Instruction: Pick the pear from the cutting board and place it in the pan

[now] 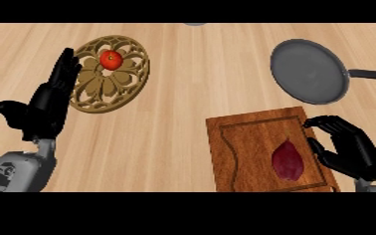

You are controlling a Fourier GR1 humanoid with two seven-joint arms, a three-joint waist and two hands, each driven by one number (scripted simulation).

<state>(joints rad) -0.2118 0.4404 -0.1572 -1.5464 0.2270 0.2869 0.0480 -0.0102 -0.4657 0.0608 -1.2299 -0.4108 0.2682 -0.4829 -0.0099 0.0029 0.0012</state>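
— Lower right of the frame, what's lying on the cutting board (pixel 249 144)?

— A dark red pear (pixel 289 160), flat in the board's recessed middle. The right hand (pixel 345 147) sits at the board's right edge, just beside the pear, fingers bent inward with a gap between them, closed on nothing.

— And the pan (pixel 308 72)?

— Upper right, grey, above the board, its handle running off the right edge.

— Anything on the left?

— The left hand (pixel 51 97) rests near the left edge, fingers straight and pointing up. Beside it lies a round carved wooden trivet (pixel 110 82) with a small red tomato (pixel 111 59) on its upper part.
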